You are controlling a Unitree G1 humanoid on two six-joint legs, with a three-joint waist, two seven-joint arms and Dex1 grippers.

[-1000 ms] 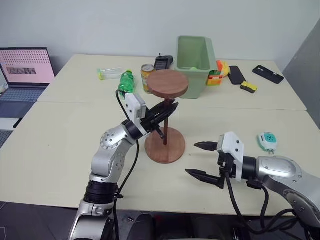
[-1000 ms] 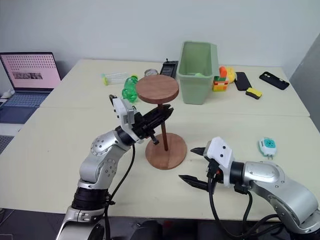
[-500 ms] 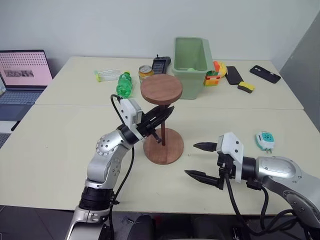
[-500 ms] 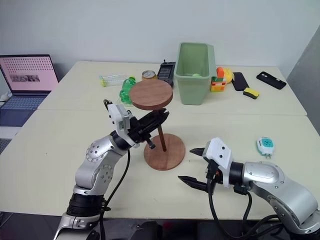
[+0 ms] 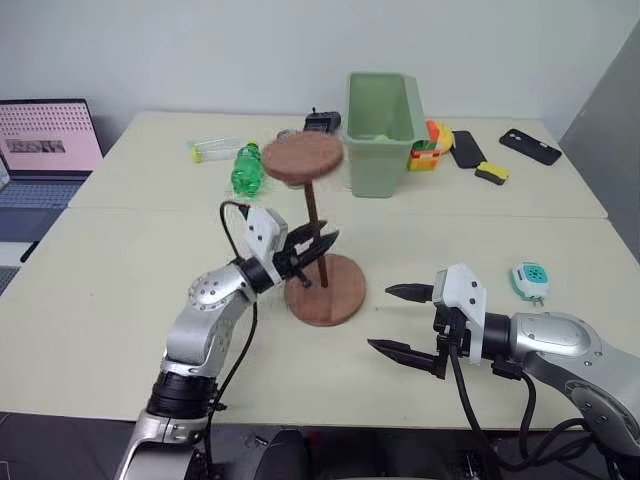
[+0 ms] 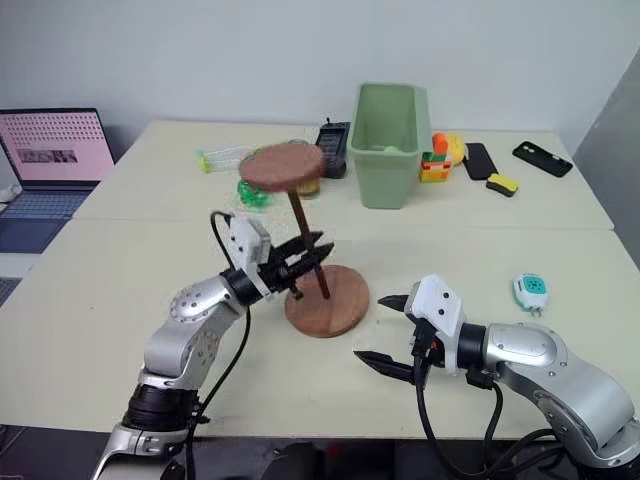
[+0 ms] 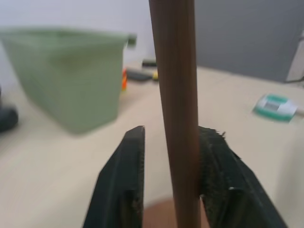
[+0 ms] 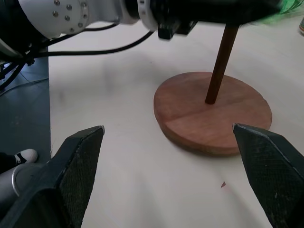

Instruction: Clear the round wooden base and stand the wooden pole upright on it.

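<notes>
The left gripper (image 5: 318, 256) is seen with its fingers parted around the wooden pole (image 5: 312, 232), one pad touching it. The thin dark rod is planted in the round wooden base (image 5: 335, 295), tilted left, its smaller reddish disc uppermost. The right gripper (image 5: 398, 320) is spread wide, holding nothing.

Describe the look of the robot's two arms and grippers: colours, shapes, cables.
Both arms are rounded silver-grey metal shells with black joint bands. Each wrist carries a white boxy block, from which a loose black cable loops back along the arm. The left gripper and the right gripper each have two black, tapering, pointed fingers.
</notes>
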